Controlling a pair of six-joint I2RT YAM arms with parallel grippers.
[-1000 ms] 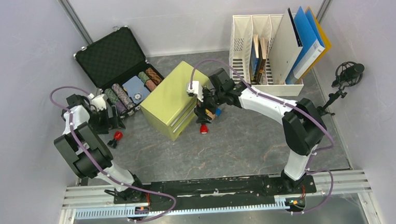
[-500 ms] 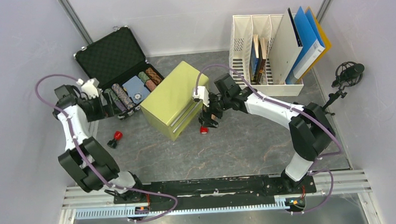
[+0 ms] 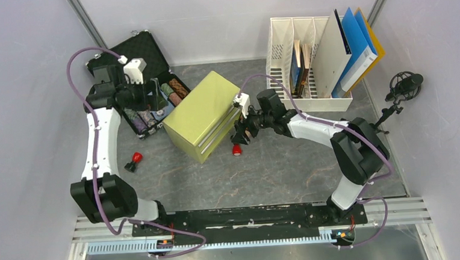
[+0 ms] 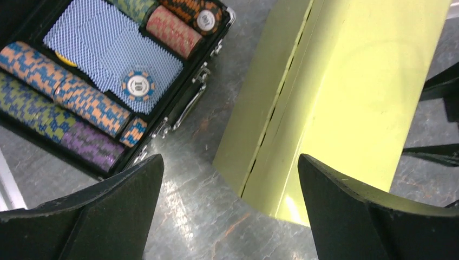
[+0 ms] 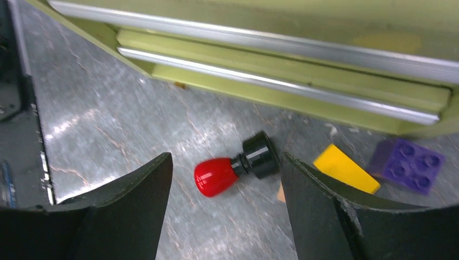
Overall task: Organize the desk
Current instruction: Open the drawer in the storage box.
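Observation:
The dark grey veined desk (image 3: 278,169) holds a yellow-green drawer cabinet (image 3: 205,115). A small stamp with a red knob and black base (image 5: 230,170) lies in front of the cabinet's drawers (image 5: 281,65). My right gripper (image 5: 224,162) hovers low over it, open, one finger on each side and neither touching; from above the gripper (image 3: 241,133) sits just beyond the stamp (image 3: 236,149). My left gripper (image 4: 230,160) is open and empty, raised over the gap between the cabinet (image 4: 346,97) and the open black case of poker chips (image 4: 108,81).
A yellow wedge block (image 5: 343,168) and a purple studded brick (image 5: 408,165) lie right of the stamp. A second red stamp (image 3: 134,160) lies at the left. A white file organizer with folders (image 3: 308,65) stands at the back right, a microphone (image 3: 403,88) at the right edge.
The left arm has swung up and away from the near-left of the desk to above the chip case. The right gripper shifted slightly right and lower, and its jaws narrowed a little.

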